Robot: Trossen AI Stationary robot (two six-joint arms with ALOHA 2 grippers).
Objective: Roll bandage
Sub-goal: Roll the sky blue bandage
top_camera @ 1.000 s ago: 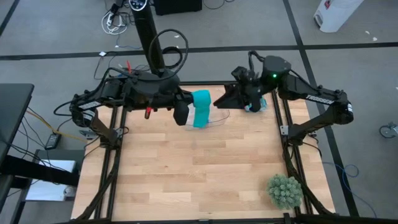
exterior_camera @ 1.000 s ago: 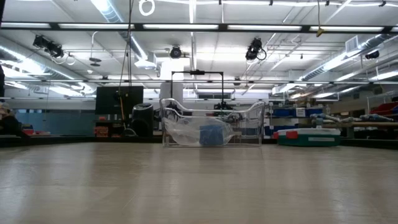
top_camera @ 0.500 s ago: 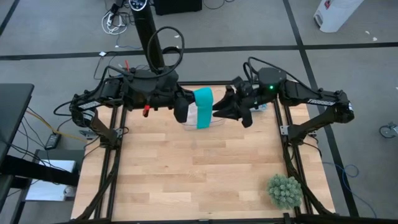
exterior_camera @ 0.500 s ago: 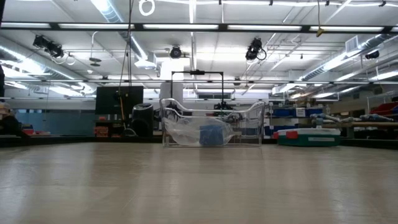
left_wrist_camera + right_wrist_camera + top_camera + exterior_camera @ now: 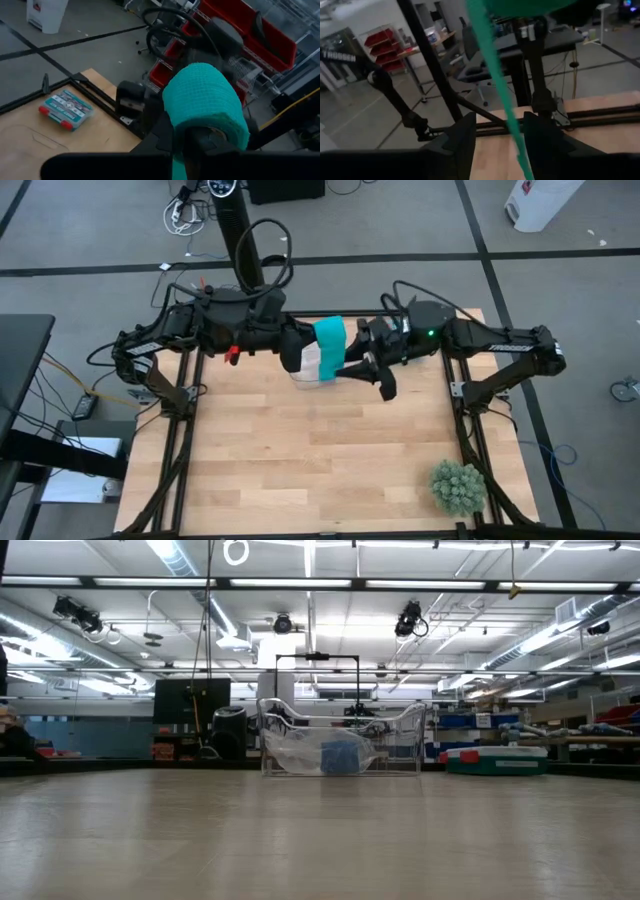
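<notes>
- Bandage (image 5: 329, 340): teal roll held above the far edge of the wooden table (image 5: 300, 460), between both arms; a loose strip hangs down from it.
- Left gripper (image 5: 291, 356): clamped onto the roll's core, carrying it clear of the surface.
- Right gripper (image 5: 352, 367): fingers (image 5: 462, 137) parted, one on each side of the hanging strip, not pinching it.
- Clear plastic container (image 5: 341, 743): rests at the far table edge, under the roll.
- Green spiky ball (image 5: 458, 487): sits near the front right corner, well apart from the arms.

Only legible txt: "TROSSEN" on a dark arm link (image 5: 339, 56) (right wrist view, probably partly cut off).
</notes>
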